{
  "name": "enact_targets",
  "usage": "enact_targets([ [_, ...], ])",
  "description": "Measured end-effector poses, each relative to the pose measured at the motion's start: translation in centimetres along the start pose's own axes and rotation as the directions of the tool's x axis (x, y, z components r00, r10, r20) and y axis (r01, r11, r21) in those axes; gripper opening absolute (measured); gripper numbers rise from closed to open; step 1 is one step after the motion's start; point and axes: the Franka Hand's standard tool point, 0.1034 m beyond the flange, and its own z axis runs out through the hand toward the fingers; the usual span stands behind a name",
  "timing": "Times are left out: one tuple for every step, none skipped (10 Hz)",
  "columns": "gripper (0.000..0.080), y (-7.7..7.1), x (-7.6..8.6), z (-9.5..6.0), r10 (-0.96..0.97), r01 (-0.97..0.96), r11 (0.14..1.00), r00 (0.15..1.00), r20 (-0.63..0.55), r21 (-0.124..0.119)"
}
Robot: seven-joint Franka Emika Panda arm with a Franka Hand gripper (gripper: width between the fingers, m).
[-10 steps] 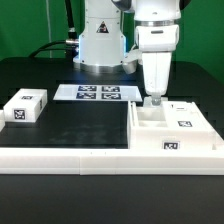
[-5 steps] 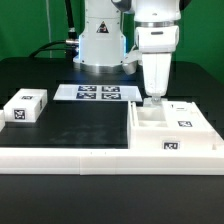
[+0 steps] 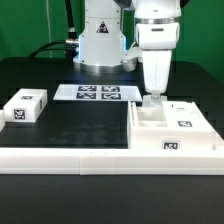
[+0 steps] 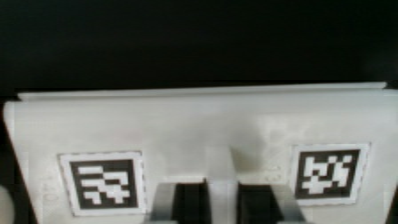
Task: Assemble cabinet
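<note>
The cabinet point(image 3: 176, 127), a large white open box with marker tags, lies at the exterior view's right against the rail. My gripper point(image 3: 153, 100) points straight down at the box's back left wall. In the wrist view the cabinet point(image 4: 214, 125) fills the frame as a white face with two tags. My gripper point(image 4: 224, 203) has its dark fingers point(image 4: 187, 203) close together with a thin white strip of the wall between them. It is shut on that wall. A smaller white tagged block point(image 3: 25, 106) lies apart at the exterior view's left.
The marker board point(image 3: 95, 93) lies flat behind the black mat point(image 3: 80, 125). A long low white rail point(image 3: 90, 158) runs along the front. The robot base point(image 3: 100, 40) stands at the back.
</note>
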Motion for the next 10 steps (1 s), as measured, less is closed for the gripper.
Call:
enact_targets([
  [0.0067,0.1,-0.1,-0.8,-0.002,0.002,1.000,1.000,0.014,0.004],
  [0.0067,0.3,-0.2,-2.0,-0.005,0.005,1.000,1.000,0.027,0.001],
  [0.0068,0.4,-0.3,-2.4,-0.005,0.005,1.000,0.999,0.032,-0.001],
  [0.0068,0.6,-0.7,-3.1,-0.002,0.002,1.000,0.999,0.042,-0.001],
  [0.0068,0.9,-1.0,-3.6,0.002,-0.002,1.000,0.999,0.047,-0.004],
  [0.0068,0.7,-0.9,-3.4,0.002,-0.002,1.000,0.999,0.046,0.000],
  [0.0068,0.7,-1.0,-3.3,0.003,-0.003,1.000,0.999,0.046,0.003],
  [0.0068,0.7,-1.0,-3.2,0.004,-0.004,1.000,0.999,0.047,0.003],
  [0.0068,0.7,-1.1,-3.2,0.005,-0.005,1.000,0.999,0.047,0.004],
  [0.0068,0.9,-1.4,-3.2,-0.001,0.001,1.000,0.999,0.046,0.005],
])
